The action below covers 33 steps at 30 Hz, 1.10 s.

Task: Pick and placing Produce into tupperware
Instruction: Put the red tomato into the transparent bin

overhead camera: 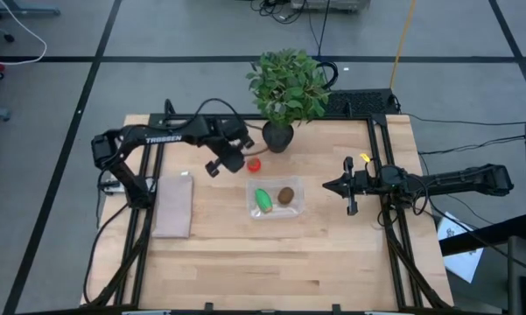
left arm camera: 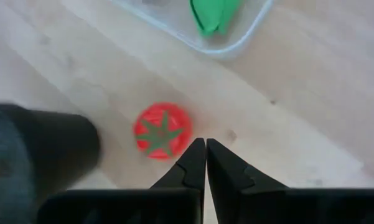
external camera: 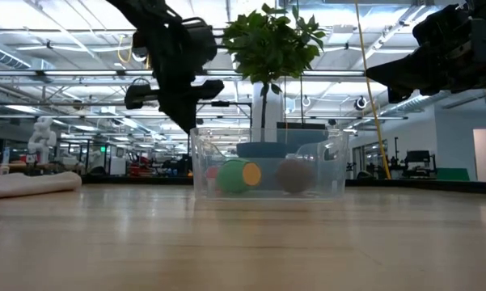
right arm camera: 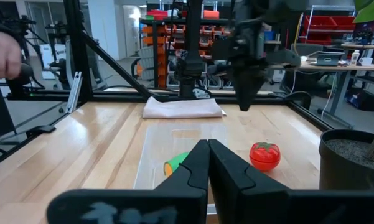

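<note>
The left gripper (overhead camera: pixel 237 163) hangs above the table with its two fingers (left arm camera: pixel 193 165) pressed together and nothing between them, just beside the red tomato (overhead camera: pixel 254 163), which lies on the bare wood between the gripper and the dark pot of the plant (overhead camera: pixel 277 136). In the left wrist view the tomato (left arm camera: pixel 162 130) shows its green star-shaped top close to the fingertips, and they do not touch it. A little nearer the table's front edge sits the clear container (overhead camera: pixel 277 199), with the green oblong piece (overhead camera: pixel 263 200) and the brown kiwi (overhead camera: pixel 285 195) lying side by side inside it; the tomato is outside, near the container's far left corner. A pale folded cloth (overhead camera: pixel 174 205) lies well apart at the left side of the table (overhead camera: pixel 245 262). The right gripper (overhead camera: pixel 330 185) waits at the right of the container, off the table surface, its fingers (right arm camera: pixel 227 165) also closed together and empty, pointing toward the container.
</note>
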Available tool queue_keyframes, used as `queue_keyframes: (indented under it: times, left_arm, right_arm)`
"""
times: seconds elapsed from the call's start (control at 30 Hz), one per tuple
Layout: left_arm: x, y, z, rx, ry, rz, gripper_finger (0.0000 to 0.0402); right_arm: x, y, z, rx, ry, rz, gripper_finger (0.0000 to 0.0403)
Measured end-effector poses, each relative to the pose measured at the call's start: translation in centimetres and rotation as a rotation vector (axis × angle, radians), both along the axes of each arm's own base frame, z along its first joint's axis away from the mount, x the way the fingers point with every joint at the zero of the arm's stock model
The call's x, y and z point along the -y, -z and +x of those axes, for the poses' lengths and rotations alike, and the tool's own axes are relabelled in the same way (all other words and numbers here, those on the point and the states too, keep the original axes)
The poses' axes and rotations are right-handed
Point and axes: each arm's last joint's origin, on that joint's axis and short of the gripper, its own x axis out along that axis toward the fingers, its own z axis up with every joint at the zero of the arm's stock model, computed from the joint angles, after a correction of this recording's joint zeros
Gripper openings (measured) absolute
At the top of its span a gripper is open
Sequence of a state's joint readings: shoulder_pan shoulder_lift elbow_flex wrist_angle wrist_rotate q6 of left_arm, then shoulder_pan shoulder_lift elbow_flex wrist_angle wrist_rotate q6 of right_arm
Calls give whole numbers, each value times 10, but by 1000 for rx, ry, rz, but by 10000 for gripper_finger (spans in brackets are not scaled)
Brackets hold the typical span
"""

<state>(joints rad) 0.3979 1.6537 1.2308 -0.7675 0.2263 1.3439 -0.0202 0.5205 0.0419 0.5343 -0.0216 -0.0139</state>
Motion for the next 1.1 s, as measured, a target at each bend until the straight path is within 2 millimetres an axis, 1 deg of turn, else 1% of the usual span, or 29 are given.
queue_keyframes:
  times: [0.1, 0.2, 0.33, 0.4, 0.53, 0.7, 0.8, 0.97, 1.1]
  left_arm:
    - [10, -1, 8, 14, 76, 120, 25]
    - [17, -5, 19, 81, 92, 201, 40]
    - [18, -8, 27, 169, 97, 191, 74]
    - [17, -7, 29, 180, 103, 182, 94]
    - [15, 2, 33, 164, 102, 182, 143]
    - [12, 19, 38, 110, 108, 189, 204]
    - [12, 27, 43, 91, 108, 220, 235]
    - [10, 34, 45, 56, 91, 267, 276]
    - [13, 32, 46, 56, 96, 289, 295]
  right_arm:
    - [0, 0, 0, 5, 0, 0, 0]
    - [0, -1, 0, 8, 0, 1, 0]
    - [0, -1, 0, 8, 0, 6, 0]
    - [0, -1, 0, 7, 0, 9, 0]
    - [0, -1, 0, 6, -1, 9, 0]
    - [0, 0, 0, -3, -1, 5, 0]
    - [0, 1, 1, -11, 0, 3, 0]
    - [0, 3, 2, -24, -1, 0, 0]
    - [0, 4, 2, -31, 0, -7, 0]
